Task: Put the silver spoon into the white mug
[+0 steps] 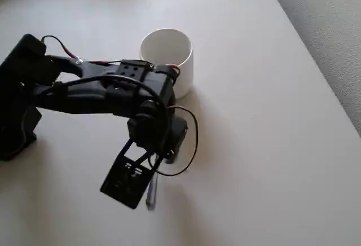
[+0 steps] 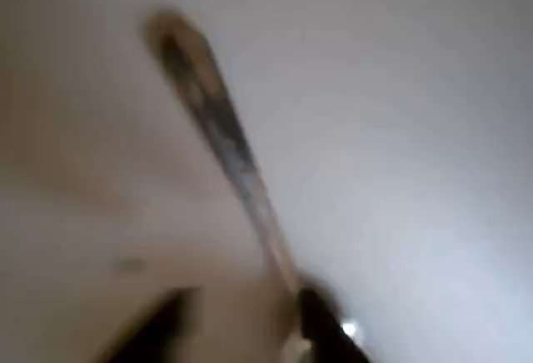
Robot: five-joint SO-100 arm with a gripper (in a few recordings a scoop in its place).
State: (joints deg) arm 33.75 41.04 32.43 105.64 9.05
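No brand, label or writing can be read on anything here. In the overhead view my black arm reaches from the left across the pale tabletop, a black cable looping off the wrist. The white mug stands upright on the far side of my wrist, plain and glossy, and my arm covers its near edge. My fingers point down toward the near part of the tabletop, and a short stretch of the silver spoon pokes out just beneath them, well apart from the mug. The rest of it is hidden under my hardware. In the wrist view, badly blurred, the spoon runs as a thin streak from the upper left down to the dark tips of my fingers at the bottom edge. It appears to meet them there, but I cannot tell whether they are closed on it or merely beside it. Grey carpet borders the tabletop on the right
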